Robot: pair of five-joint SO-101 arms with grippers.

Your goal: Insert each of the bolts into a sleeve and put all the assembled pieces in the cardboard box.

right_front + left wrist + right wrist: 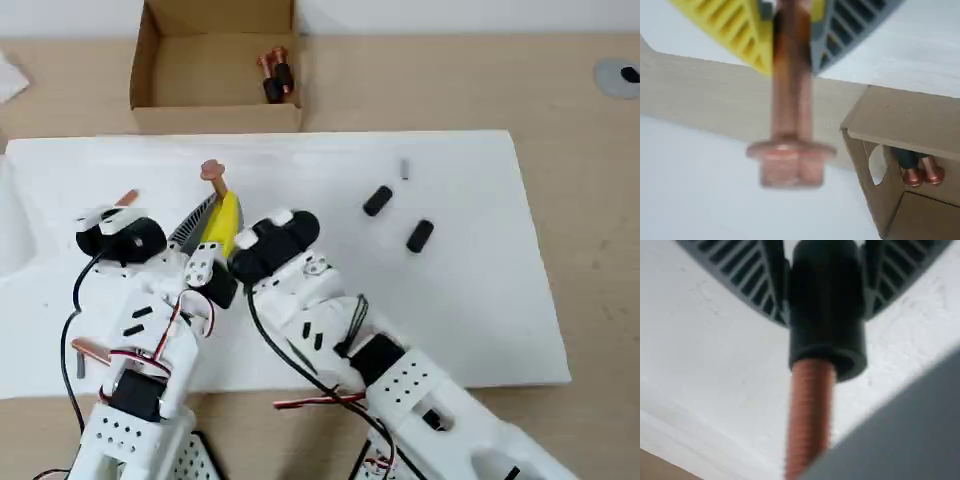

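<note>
High view: loose copper bolt (90, 350) lies far left on white sheet (480, 320). Left gripper (792, 55), yellow and grey fingers, pinches copper hex-head bolt (791, 150) by shank. Right gripper (826, 285) clamps black cylindrical sleeve (827, 340), copper threaded shank (810, 415) protruding. Loose black sleeve (377, 200) and second loose sleeve (420, 236) lie farther right on sheet. Brown cardboard box (145, 70) beyond sheet holds assembled pieces (276, 76).

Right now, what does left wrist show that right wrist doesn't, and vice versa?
Left wrist only: the left claw shut on a bolt, head end out, and the box with finished pieces inside. Right wrist only: the right claw shut on a sleeve with a threaded shank sticking out. Both: the white mat below.
</note>
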